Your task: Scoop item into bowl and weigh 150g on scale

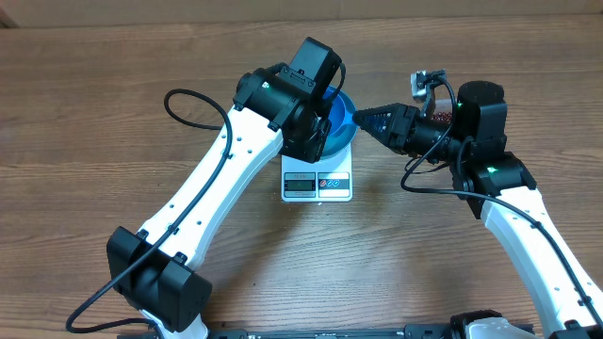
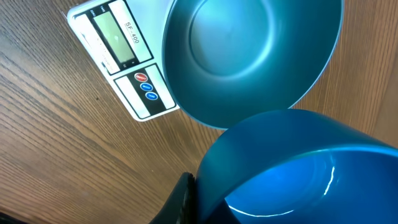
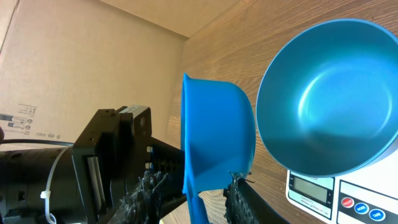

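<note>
- The scale (image 2: 118,59) is seen at the upper left on the wooden table (image 2: 50,162), with its display and three round buttons visible.
- Its right part is covered by the bowl (image 2: 249,56), of which the bare blue inside is shown.
- The lower right is filled by a glossy blue curved surface (image 2: 298,168), that of the scoop.

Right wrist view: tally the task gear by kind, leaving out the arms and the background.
Bowl: 1
Scoop: 1
Scale: 1
Total: 3
</note>
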Controlling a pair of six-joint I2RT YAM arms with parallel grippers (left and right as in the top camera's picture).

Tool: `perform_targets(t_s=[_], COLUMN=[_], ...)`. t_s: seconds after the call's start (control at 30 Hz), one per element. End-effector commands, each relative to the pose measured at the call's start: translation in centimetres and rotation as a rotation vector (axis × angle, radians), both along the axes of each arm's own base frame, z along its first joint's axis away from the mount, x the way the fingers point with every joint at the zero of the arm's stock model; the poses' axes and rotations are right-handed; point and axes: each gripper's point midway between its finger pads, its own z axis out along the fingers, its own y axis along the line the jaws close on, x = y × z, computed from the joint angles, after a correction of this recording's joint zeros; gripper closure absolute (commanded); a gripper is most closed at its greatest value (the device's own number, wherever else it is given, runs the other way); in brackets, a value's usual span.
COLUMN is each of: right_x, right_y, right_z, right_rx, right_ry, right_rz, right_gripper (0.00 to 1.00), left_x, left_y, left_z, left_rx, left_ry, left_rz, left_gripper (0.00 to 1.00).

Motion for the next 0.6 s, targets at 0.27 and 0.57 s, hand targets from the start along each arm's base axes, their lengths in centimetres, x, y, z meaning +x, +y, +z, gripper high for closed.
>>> perform_targets(t_s=[0.27,0.57], right_x=[0.23,0.4], right_y=[0.19,0.17], right_z=[1.42,1.66], right_rx=[0.005,0.018], right_ry=[-0.046,-0.04], right_rz=[0.002,-0.008], right_gripper=[0.64,0.65], left_x=[0.2,0.17], left_y=[-0.39,-1.08], left_z=[1.78,1.95], left_rx=[-0.04,-0.05], left_ry=[-0.037,-0.05], left_rz=[0.041,0.028], left_gripper=[0.95,0.96])
